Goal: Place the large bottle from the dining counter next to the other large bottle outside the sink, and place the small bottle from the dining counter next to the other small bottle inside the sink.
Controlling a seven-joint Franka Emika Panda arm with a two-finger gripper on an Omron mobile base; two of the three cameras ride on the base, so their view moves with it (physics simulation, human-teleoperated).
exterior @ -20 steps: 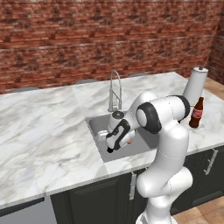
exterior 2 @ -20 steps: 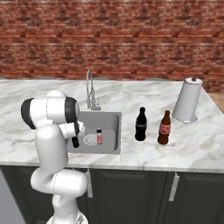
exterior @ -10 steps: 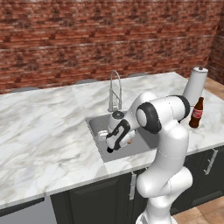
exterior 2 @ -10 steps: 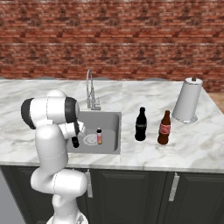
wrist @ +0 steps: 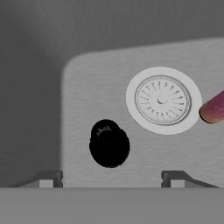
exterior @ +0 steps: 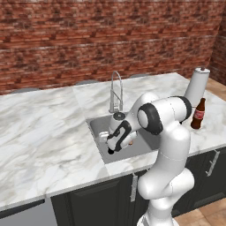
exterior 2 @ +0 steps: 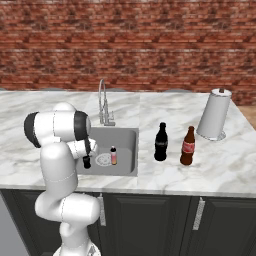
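Observation:
The small bottle (wrist: 109, 143), short and all black, stands on the floor of the sink (exterior 2: 127, 145), seen from above in the hand view. My gripper (wrist: 111, 178) hangs over it, open, with its fingertips (wrist: 48, 179) spread wide and clear of the bottle. From the right base view, the gripper (exterior 2: 86, 158) is low in the basin's left part. The other small bottle (exterior 2: 113, 155), reddish-pink, stands past the drain (wrist: 162, 99). On the counter right of the sink, the other large bottle (exterior 2: 160, 142) and the large bottle (exterior 2: 187, 146) stand side by side.
A curved chrome faucet (exterior 2: 102, 102) rises behind the basin. A white paper towel roll (exterior 2: 214, 114) stands at the counter's far right, behind the brown bottle (exterior: 198, 114). A red brick wall backs the marble counter (exterior: 44, 128).
The gripper was shut on the small black bottle and has opened, leaving it standing on the sink floor. The arm has barely moved.

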